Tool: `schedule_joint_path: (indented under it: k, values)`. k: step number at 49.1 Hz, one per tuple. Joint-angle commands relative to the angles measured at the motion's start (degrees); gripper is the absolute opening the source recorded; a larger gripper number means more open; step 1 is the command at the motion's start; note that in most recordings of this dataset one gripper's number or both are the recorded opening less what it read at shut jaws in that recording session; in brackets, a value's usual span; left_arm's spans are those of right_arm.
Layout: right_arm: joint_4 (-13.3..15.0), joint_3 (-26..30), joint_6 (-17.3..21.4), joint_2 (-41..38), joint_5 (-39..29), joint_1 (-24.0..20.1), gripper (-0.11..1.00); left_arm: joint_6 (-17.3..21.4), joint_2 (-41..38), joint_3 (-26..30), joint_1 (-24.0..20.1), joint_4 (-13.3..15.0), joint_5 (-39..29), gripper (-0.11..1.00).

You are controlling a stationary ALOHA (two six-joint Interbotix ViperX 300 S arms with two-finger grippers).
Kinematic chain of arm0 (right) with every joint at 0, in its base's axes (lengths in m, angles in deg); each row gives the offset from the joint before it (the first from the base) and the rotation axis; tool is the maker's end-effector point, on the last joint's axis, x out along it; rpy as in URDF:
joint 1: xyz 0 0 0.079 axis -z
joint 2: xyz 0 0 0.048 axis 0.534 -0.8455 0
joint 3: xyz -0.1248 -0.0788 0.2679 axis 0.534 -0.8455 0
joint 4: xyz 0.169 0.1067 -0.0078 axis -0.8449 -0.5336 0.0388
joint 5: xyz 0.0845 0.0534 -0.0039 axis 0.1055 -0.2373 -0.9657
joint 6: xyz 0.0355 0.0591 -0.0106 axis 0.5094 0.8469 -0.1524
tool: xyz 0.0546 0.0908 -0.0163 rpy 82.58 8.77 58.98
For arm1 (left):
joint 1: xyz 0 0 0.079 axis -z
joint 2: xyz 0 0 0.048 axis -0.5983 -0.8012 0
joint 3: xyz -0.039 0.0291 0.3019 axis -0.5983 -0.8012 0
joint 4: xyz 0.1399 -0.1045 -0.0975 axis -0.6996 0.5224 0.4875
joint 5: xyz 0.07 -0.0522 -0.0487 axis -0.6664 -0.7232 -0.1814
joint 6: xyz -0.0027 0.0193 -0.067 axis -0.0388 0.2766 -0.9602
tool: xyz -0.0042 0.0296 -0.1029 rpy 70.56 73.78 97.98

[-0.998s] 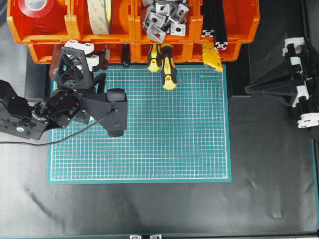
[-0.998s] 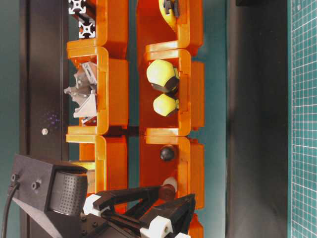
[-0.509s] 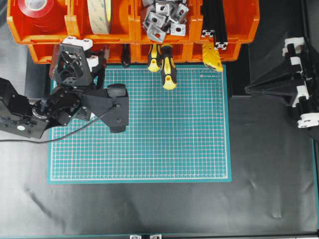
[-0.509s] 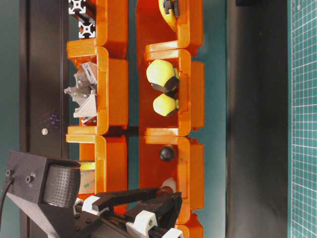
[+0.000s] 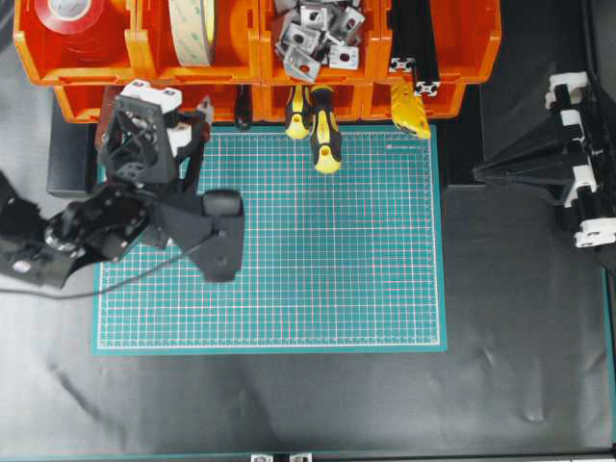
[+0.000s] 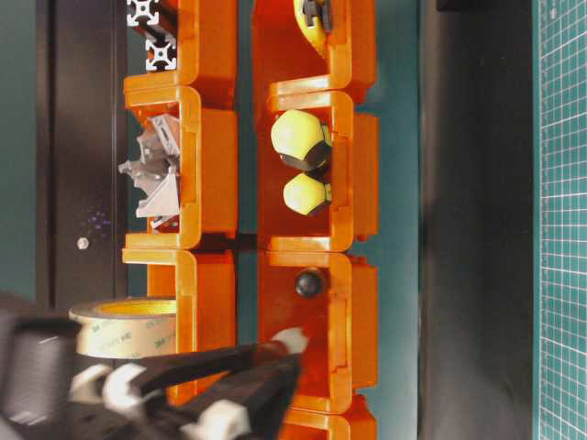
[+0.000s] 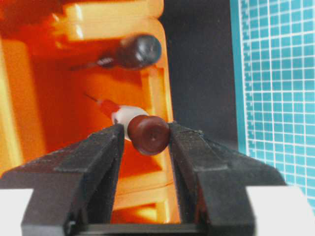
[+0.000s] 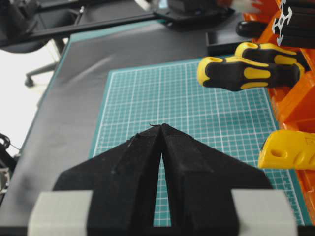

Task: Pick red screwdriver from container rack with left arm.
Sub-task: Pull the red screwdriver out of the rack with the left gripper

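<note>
The red screwdriver [image 7: 147,133] has a dark red butt, a white band and a thin shaft pointing into a lower bin of the orange container rack [image 7: 158,59]. My left gripper [image 7: 146,133] is shut on the butt, one finger on each side. In the overhead view this gripper [image 5: 195,115] is at the front of the rack's [image 5: 252,60] lower left bins. In the table-level view the white band [image 6: 292,339] shows at the tips of the blurred left gripper [image 6: 280,362]. My right gripper [image 8: 160,127] is shut and empty, parked at the far right [image 5: 478,171].
A black-handled tool [image 7: 140,49] lies in the same bin. Two yellow-and-black screwdrivers [image 5: 325,135] stick out over the green mat [image 5: 289,250]. The upper bins hold tape rolls [image 5: 192,29] and metal brackets [image 5: 313,34]. A yellow tool [image 5: 409,108] lies further right.
My left gripper has closed on the screwdriver's butt. The left arm has risen slightly, and the screwdriver has moved with it inside the bin.
</note>
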Motion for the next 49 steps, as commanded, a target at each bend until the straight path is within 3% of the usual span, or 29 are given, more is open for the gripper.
schedule_joint_path:
  k: [1,28,43,49]
  values:
    - [-0.1,1.0,0.0,-0.2,0.4,-0.1,0.0,0.4,2.1,8.0,1.6,-0.3,-3.2,0.28]
    - [-0.1,1.3,0.2,1.3,0.7,-0.1,0.0,0.8,8.0,18.3,15.1,-0.2,-11.2,0.23]
    - [-0.2,1.8,1.0,3.1,0.8,-0.1,0.0,-0.4,9.3,19.3,26.5,-0.2,-12.3,0.23]
    - [-0.3,1.9,2.6,3.3,1.0,-0.1,0.0,-2.6,8.3,19.0,27.7,-0.2,-12.0,0.23]
